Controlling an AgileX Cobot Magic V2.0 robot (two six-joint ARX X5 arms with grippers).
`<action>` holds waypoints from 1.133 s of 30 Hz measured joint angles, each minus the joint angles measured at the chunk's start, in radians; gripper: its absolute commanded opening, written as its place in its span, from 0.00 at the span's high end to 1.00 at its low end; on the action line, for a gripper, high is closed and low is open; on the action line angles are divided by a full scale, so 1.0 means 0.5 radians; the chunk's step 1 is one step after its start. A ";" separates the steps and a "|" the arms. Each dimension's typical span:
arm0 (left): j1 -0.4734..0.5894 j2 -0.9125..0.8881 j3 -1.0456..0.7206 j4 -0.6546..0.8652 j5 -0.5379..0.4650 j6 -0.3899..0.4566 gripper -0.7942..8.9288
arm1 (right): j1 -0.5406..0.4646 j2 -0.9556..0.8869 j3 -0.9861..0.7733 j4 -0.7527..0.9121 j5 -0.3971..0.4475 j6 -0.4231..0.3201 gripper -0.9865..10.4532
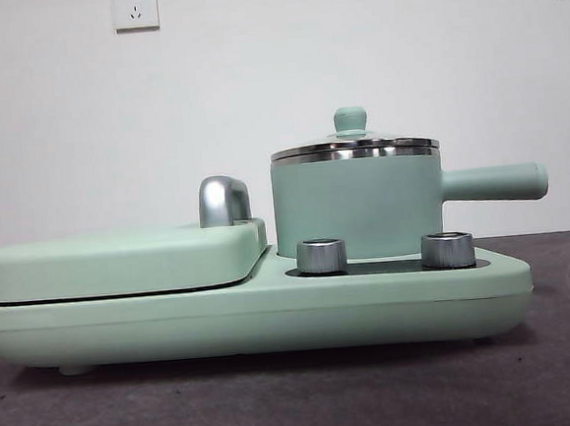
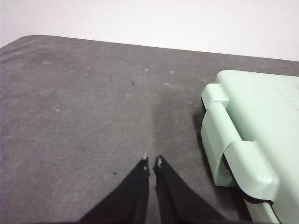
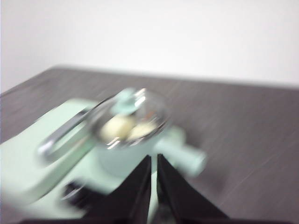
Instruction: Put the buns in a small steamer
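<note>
The small steamer (image 1: 358, 205) is a mint-green pot with a steel rim, a long side handle pointing right and a glass lid with a green knob (image 1: 350, 119). It stands on the right half of the green appliance base (image 1: 253, 314). In the blurred right wrist view the steamer (image 3: 131, 140) has its lid on, and two pale buns (image 3: 125, 128) show through the glass. My right gripper (image 3: 154, 158) is shut, held above and apart from the pot. My left gripper (image 2: 152, 162) is shut over bare dark table, beside the appliance's end (image 2: 247, 135).
A flat mint-green griddle lid (image 1: 121, 260) with a chrome handle (image 1: 223, 200) covers the left half of the base. Two steel knobs (image 1: 321, 256) sit at the front below the pot. A dark grey table (image 2: 84, 107) lies all round, with a white wall behind.
</note>
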 measured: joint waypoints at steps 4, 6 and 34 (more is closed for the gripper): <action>0.000 0.000 0.000 0.000 0.000 0.001 0.89 | -0.144 -0.095 -0.406 0.520 0.214 -0.117 0.90; 0.000 0.000 0.000 0.000 0.000 0.000 0.89 | -0.163 -0.166 -0.602 0.649 0.370 -0.156 0.90; 0.000 0.000 0.000 0.000 0.000 0.001 0.89 | -0.163 -0.383 -1.225 0.780 0.655 -0.130 0.90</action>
